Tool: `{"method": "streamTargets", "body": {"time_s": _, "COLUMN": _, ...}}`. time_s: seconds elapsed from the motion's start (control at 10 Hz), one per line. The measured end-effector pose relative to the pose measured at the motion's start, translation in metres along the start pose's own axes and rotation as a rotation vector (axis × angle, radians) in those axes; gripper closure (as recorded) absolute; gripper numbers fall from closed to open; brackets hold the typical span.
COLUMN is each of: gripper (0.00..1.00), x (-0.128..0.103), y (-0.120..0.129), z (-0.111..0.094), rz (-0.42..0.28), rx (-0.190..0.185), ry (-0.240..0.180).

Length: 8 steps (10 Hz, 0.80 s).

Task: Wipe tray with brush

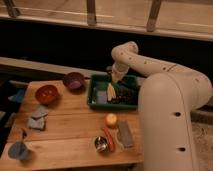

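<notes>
The dark green tray [95,86] sits at the back right of the wooden table. Inside it lie a yellow item [111,92], a grey-blue piece [101,97] and a dark shape on the right that looks like the brush [125,96]. My gripper [116,76] hangs from the cream arm just over the tray's rear edge, pointing down and shut. I cannot tell whether it holds anything.
A purple bowl [74,80] and a red bowl [46,92] stand left of the tray. A grey cloth [37,118] and a blue cup [19,150] lie at the front left. An orange fruit [111,120], a carrot [109,139], a metal cup [101,144] and a grey block [125,134] sit in front of the tray. My body [172,125] fills the right side.
</notes>
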Motion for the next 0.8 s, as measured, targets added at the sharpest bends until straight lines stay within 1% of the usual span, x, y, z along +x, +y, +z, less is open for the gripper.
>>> {"method": "streamTargets", "body": {"time_s": 0.1, "gripper": 1.00, "x": 0.002, "y": 0.009, "z": -0.001, "rz": -0.010, "rx": -0.006, "ry": 0.006}}
{"method": "streamTargets", "body": {"time_s": 0.2, "gripper": 1.00, "x": 0.013, "y": 0.015, "z": -0.003, "rz": -0.014, "rx": -0.006, "ry": 0.035}}
{"method": "streamTargets", "body": {"time_s": 0.3, "gripper": 1.00, "x": 0.026, "y": 0.010, "z": -0.003, "rz": 0.002, "rx": 0.007, "ry": 0.067}}
{"method": "streamTargets", "body": {"time_s": 0.5, "gripper": 1.00, "x": 0.037, "y": -0.004, "z": -0.004, "rz": 0.033, "rx": 0.038, "ry": 0.096}}
{"method": "streamTargets", "body": {"time_s": 0.6, "gripper": 1.00, "x": 0.039, "y": -0.020, "z": -0.003, "rz": 0.053, "rx": 0.066, "ry": 0.108}}
{"method": "streamTargets", "body": {"time_s": 0.7, "gripper": 1.00, "x": 0.031, "y": -0.030, "z": -0.001, "rz": 0.058, "rx": 0.088, "ry": 0.112}}
{"method": "streamTargets", "body": {"time_s": 0.8, "gripper": 1.00, "x": 0.022, "y": -0.035, "z": 0.001, "rz": 0.055, "rx": 0.101, "ry": 0.111}}
